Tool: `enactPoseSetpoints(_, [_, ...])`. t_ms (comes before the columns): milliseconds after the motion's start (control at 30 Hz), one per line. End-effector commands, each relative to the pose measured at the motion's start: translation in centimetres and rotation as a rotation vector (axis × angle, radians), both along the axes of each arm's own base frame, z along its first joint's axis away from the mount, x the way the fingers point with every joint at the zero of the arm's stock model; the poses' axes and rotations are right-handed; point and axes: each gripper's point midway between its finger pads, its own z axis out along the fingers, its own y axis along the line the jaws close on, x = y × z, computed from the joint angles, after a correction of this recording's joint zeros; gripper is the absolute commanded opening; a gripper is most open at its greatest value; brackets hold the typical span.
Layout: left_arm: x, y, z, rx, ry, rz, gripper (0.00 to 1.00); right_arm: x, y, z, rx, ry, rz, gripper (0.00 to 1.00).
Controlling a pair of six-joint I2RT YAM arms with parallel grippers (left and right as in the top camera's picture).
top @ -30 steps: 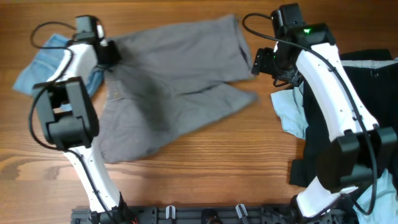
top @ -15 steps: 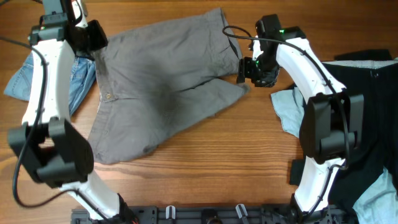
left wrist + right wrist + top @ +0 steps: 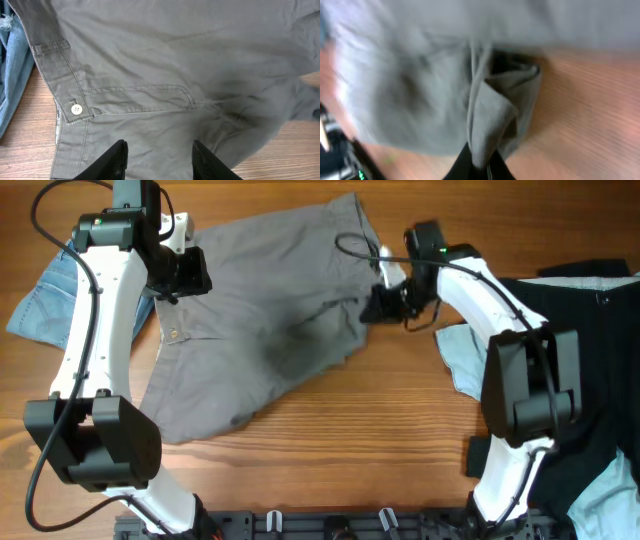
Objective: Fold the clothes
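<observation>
The clothes, grey shorts (image 3: 260, 320), lie spread flat across the middle of the wooden table. Their waistband is at the left, with a white button (image 3: 76, 109) and a stitched pocket (image 3: 145, 97) showing. My left gripper (image 3: 190, 272) hovers over the waistband end. In the left wrist view it (image 3: 159, 160) is open, and only flat grey cloth shows below the gap. My right gripper (image 3: 378, 305) sits at the right leg's hem. The right wrist view is blurred but shows it (image 3: 479, 167) shut on a bunched fold of grey cloth (image 3: 492, 110).
Light-blue denim shorts (image 3: 50, 290) lie at the far left, partly under the grey waistband. Black garments (image 3: 590, 370) and a pale blue cloth (image 3: 462, 360) cover the right side. A black rail (image 3: 330, 525) runs along the front edge.
My left gripper has opened, let go of the waistband and risen above the shorts. My right gripper has moved left onto the leg hem and shut on it, bunching the cloth.
</observation>
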Motion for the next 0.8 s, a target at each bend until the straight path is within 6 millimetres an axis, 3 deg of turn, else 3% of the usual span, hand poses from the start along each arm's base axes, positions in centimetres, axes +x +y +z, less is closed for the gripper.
enactPoseSetpoints(0, [0.0, -0.1, 0.1, 0.001, -0.006, -0.023, 0.42, 6.0, 2.8, 8.7, 0.212, -0.223, -0.166, 0.04])
enactPoseSetpoints(33, [0.0, -0.1, 0.2, 0.0, -0.007, -0.023, 0.43, 7.9, 2.6, 9.0, 0.197, -0.293, -0.213, 0.04])
enactPoseSetpoints(67, [0.0, -0.1, 0.2, 0.0, -0.007, -0.023, 0.43, 9.6, 2.2, 9.1, 0.174, -0.349, -0.266, 0.3])
enactPoseSetpoints(100, [-0.1, -0.1, 0.1, 0.0, -0.003, -0.023, 0.43, 11.6, 1.6, 8.5, 0.129, -0.387, -0.374, 0.84])
enactPoseSetpoints(167, [-0.4, -0.1, 0.0, 0.0, 0.01, -0.023, 0.44, 11.1, 1.2, 7.1, 0.085, -0.345, -0.388, 0.89])
enactPoseSetpoints(233, [-0.6, -0.1, 0.0, 0.0, 0.018, -0.023, 0.44, 8.9, -1.0, 3.9, -0.083, -0.267, -0.363, 0.8])
enactPoseSetpoints(333, [-0.6, -0.1, 0.0, 0.0, 0.019, -0.023, 0.45, 3.8, -3.8, 0.4, -0.294, -0.108, -0.257, 0.51])
enactPoseSetpoints(400, [-0.6, -0.1, 0.0, 0.0, 0.018, -0.023, 0.45, 1.2, -4.5, -0.6, -0.34, -0.008, -0.228, 0.43])
enactPoseSetpoints(433, [-0.6, -0.1, 0.0, 0.0, 0.018, -0.023, 0.46, 0.1, -4.7, -1.1, -0.353, 0.035, -0.223, 0.3])
enactPoseSetpoints(467, [-0.6, -0.1, 0.0, 0.0, 0.018, -0.023, 0.46, -0.7, -4.6, -1.7, -0.345, 0.062, -0.214, 0.28])
enactPoseSetpoints(500, [-0.6, -0.1, 0.0, 0.0, 0.018, -0.023, 0.46, -1.2, -3.9, -2.3, -0.305, 0.075, -0.201, 0.4])
enactPoseSetpoints(567, [-0.6, -0.1, 0.0, 0.0, 0.018, -0.023, 0.46, -1.1, -2.2, -3.6, -0.222, 0.051, -0.19, 0.92])
enactPoseSetpoints(600, [-0.6, -0.1, 0.0, 0.0, 0.019, -0.023, 0.46, -0.6, -1.5, -4.2, -0.192, 0.022, -0.208, 0.99])
enactPoseSetpoints(633, [-0.6, -0.1, 0.0, 0.0, 0.019, -0.023, 0.46, 0.2, -0.8, -4.7, -0.163, -0.019, -0.238, 0.98])
enactPoseSetpoints(667, [-0.6, -0.1, 0.0, 0.0, 0.02, -0.023, 0.47, 1.4, -0.1, -4.8, -0.121, -0.072, -0.272, 0.84])
enactPoseSetpoints(700, [-0.7, -0.1, 0.0, -0.001, 0.024, -0.023, 0.47, 2.4, 0.8, -4.4, -0.072, -0.12, -0.295, 0.5])
enactPoseSetpoints(767, [-1.0, -0.1, -0.1, -0.001, 0.034, -0.023, 0.47, 3.5, 4.3, -1.5, 0.125, -0.198, -0.218, 0.05])
